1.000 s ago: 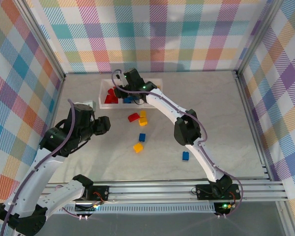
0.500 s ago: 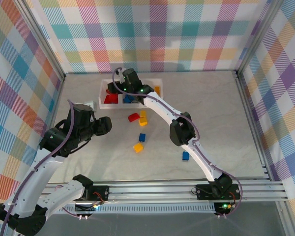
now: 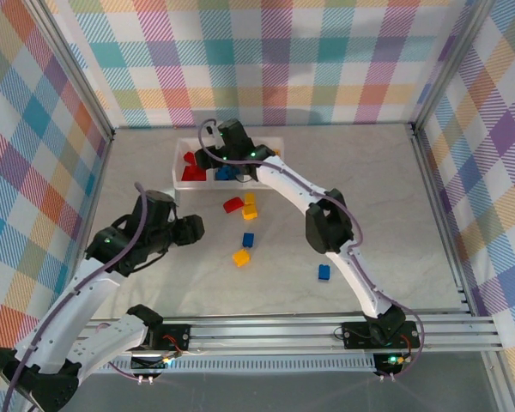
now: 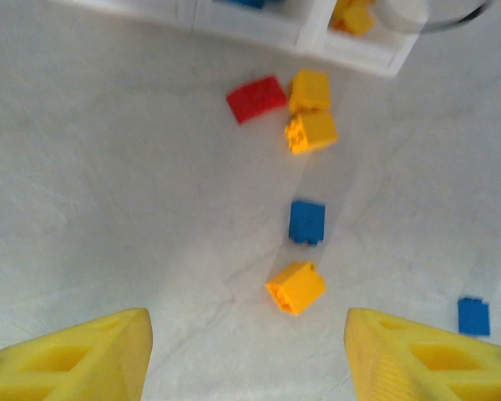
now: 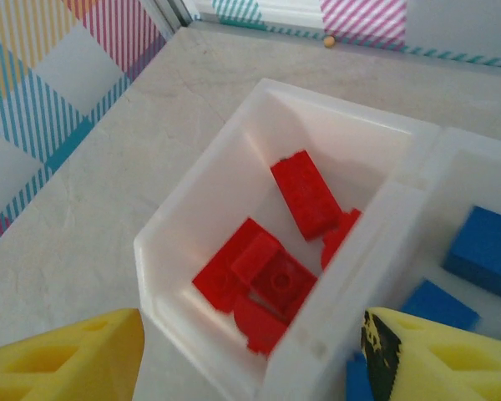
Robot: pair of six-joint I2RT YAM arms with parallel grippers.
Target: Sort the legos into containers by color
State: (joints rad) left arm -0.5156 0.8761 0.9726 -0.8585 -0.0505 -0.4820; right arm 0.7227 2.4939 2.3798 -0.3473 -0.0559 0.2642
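The clear three-compartment tray (image 3: 177,163) stands at the back. Its left compartment holds several red legos (image 5: 275,276) and the middle one holds blue legos (image 5: 488,251). My right gripper (image 3: 211,165) hovers open just above the wall (image 5: 376,251) between those two compartments, nothing between its fingers (image 5: 67,363). Loose on the table lie a red lego (image 3: 233,204), two yellow ones (image 3: 250,205), a blue one (image 3: 248,239), another yellow (image 3: 240,257) and a blue (image 3: 324,272). My left gripper (image 3: 194,230) is open and empty, above the table with the yellow lego (image 4: 296,286) just ahead of it.
Metal frame posts and checkered walls enclose the table on three sides. The tray's right compartment (image 4: 355,17) holds yellow bricks. Bare table surface (image 3: 378,206) stretches right of the loose bricks.
My right gripper has gone from partly open to wider open over the tray's red compartment. My left arm has swung forward and to the right, closer to the loose bricks.
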